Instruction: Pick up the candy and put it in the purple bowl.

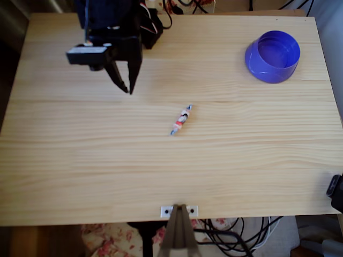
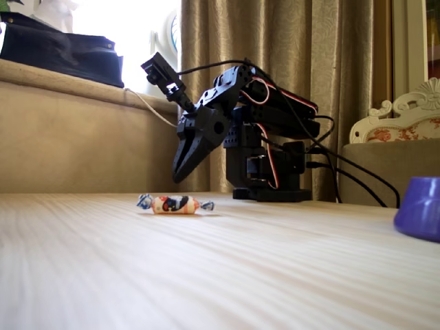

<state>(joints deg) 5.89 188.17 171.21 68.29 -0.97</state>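
Observation:
The candy lies flat near the middle of the wooden table, a slim white wrapper with red, black and blue marks and twisted ends; it also shows in the fixed view. The purple bowl stands upright at the far right of the table and holds nothing; its edge shows in the fixed view. My black gripper hangs above the table, up and to the left of the candy, its tips pointing down and together, holding nothing. In the fixed view the gripper sits behind the candy and well above the wood.
The arm's base and cables sit at the table's far edge. A metal bracket is fixed at the near edge, with cables below it. A black object pokes in at the right edge. Bare wood lies between candy and bowl.

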